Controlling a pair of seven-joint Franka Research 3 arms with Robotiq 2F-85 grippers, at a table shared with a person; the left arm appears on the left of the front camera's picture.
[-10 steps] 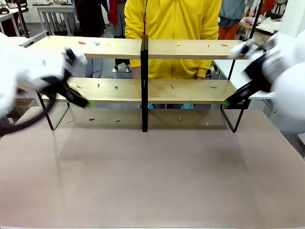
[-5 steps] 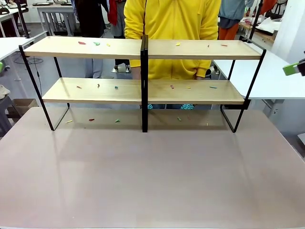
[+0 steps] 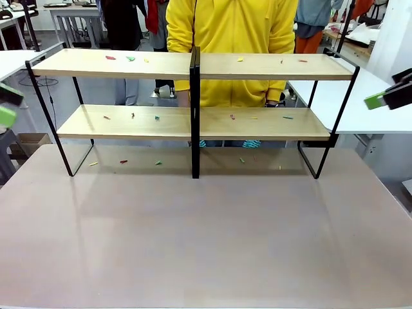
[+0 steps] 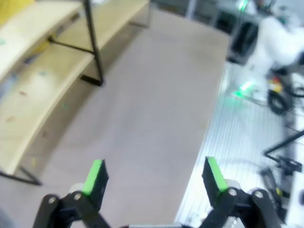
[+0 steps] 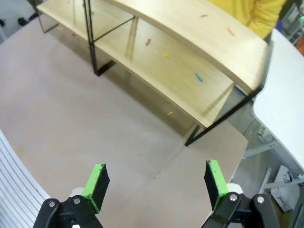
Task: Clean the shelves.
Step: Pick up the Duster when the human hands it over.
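Grey-brown desk [image 3: 206, 238] carries the shelves [image 3: 129, 122] along its far edge, their boards strewn with coloured scraps [image 3: 156, 118]. Left jaws and right jaws hang spread, empty, off its side edges, seemingly ready to begin.

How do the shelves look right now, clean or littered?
Littered: small coloured scraps lie on both boards of the shelves, and a few more on the tabletop underneath.
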